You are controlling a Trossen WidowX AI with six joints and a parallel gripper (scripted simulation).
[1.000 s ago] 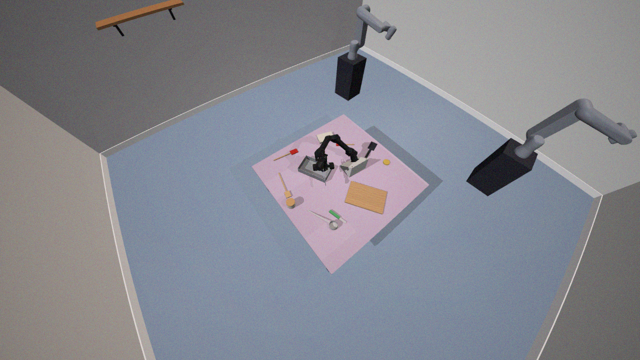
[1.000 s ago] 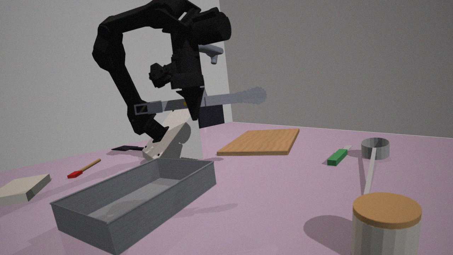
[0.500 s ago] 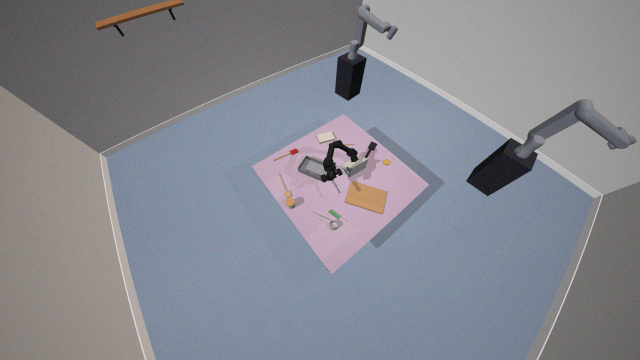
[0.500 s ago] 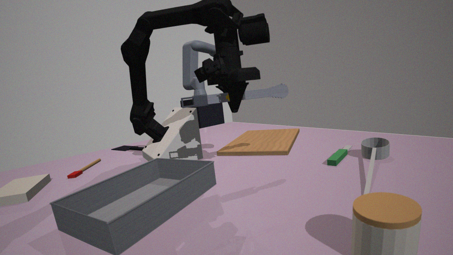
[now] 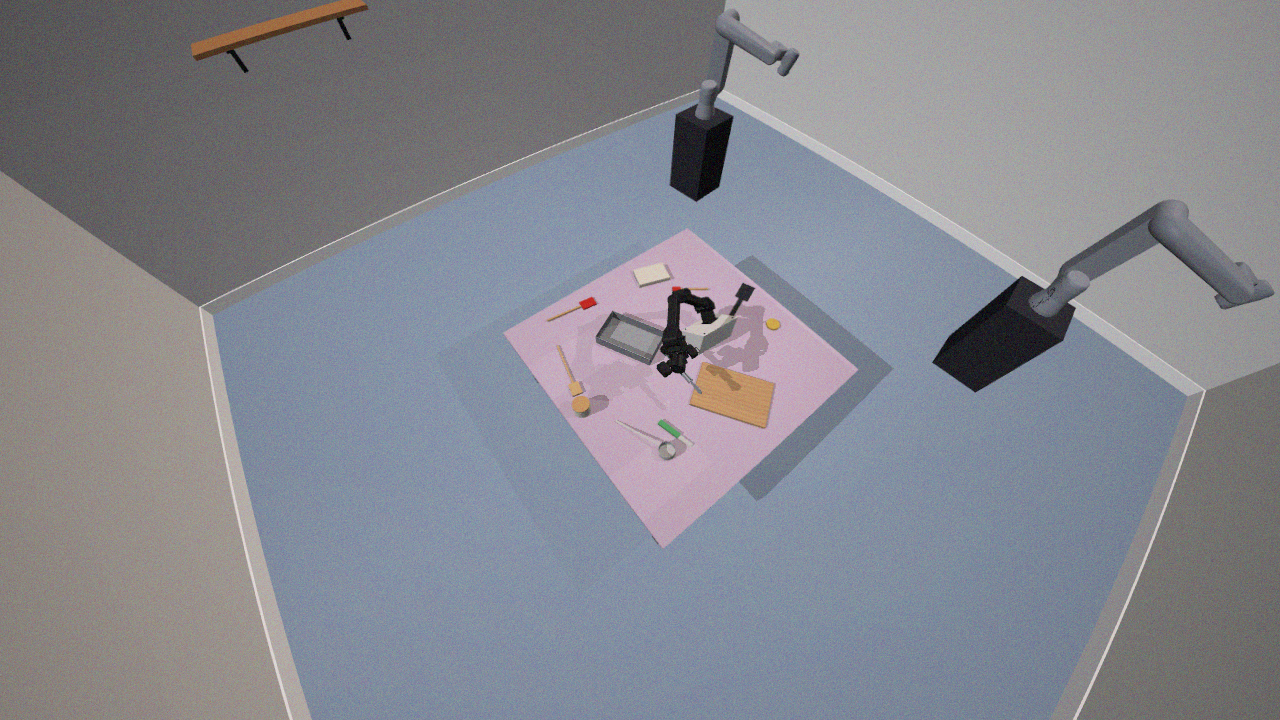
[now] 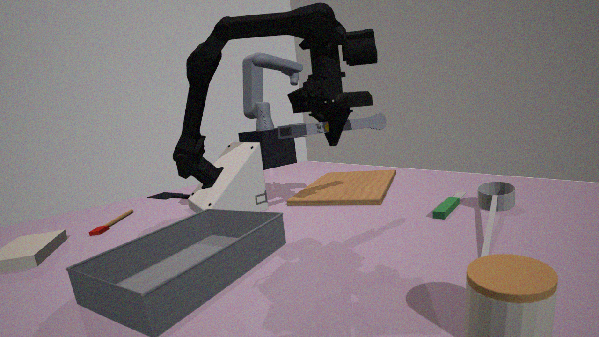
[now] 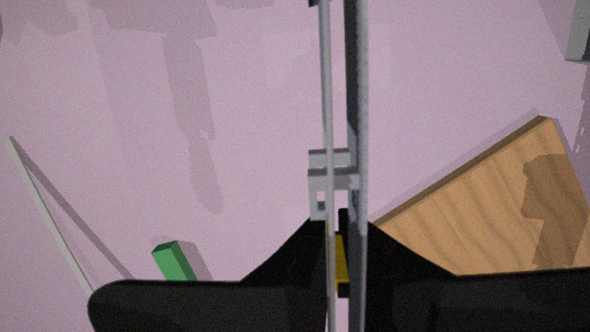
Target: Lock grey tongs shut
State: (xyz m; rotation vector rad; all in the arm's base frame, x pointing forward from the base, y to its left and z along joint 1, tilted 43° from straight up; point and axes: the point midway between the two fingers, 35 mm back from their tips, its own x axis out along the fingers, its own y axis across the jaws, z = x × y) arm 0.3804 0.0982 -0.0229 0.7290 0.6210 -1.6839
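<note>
My gripper (image 6: pixel 333 140) (image 7: pixel 333 219) is shut on the grey tongs (image 5: pixel 691 382) (image 6: pixel 365 122) (image 7: pixel 361 69) and holds them well above the table. The tongs hang nearly level, their scalloped tips to the right and slightly raised in the exterior view, the square pull end to the left. Their two arms stand close together, nearly parallel, in the wrist view. Whether the lock has caught does not show. The wooden board (image 5: pixel 733 395) (image 6: pixel 355 188) (image 7: pixel 479 198) lies flat beyond the gripper and to its right in the wrist view. The roasting tin (image 5: pixel 635 336) (image 6: pixel 217 270) stands without tongs on it.
The white wedge base (image 6: pixel 247 180) stands between tin and board. A green-handled tool (image 5: pixel 669 428) (image 6: pixel 446 207) (image 7: pixel 171 263) and a metal cup with a long handle (image 5: pixel 666 451) (image 6: pixel 496 199) lie on the board's other side. A lidded jar (image 5: pixel 581 406) (image 6: pixel 511 276) stands near the table edge.
</note>
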